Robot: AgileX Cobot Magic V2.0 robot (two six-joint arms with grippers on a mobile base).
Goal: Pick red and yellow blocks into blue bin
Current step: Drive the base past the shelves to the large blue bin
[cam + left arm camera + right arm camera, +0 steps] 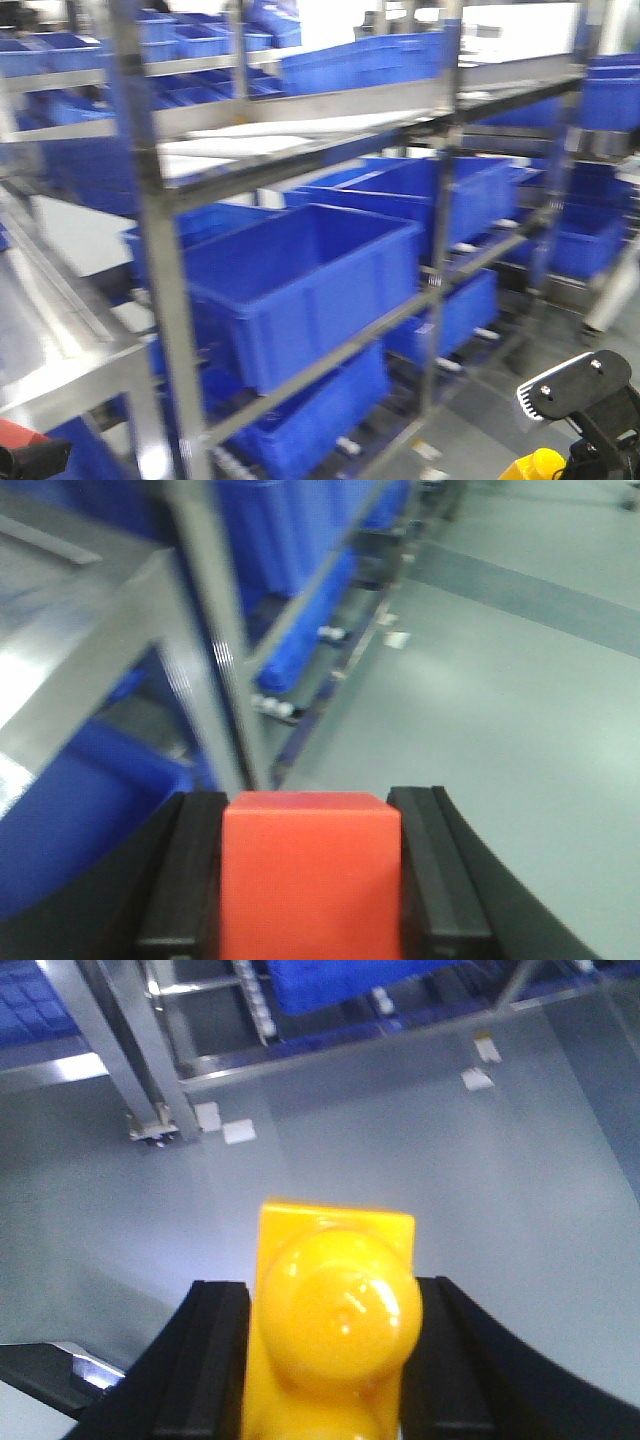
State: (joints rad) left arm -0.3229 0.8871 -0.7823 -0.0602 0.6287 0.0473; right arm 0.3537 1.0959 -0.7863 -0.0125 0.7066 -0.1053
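Red cube (310,880) first: clamps it with the left gripper (310,810), flat between both black fingers (195,880), above grey floor (500,680) beside a steel rack (160,250). With the right gripper (332,1295), pinches the yellow brick (335,1340) the same way, one round stud toward the wrist camera, over bare floor. Ahead, faces the blue bin (300,300) on a shelf of the rack, well apart from both blocks, among other blue crates (420,195) above, behind and below.
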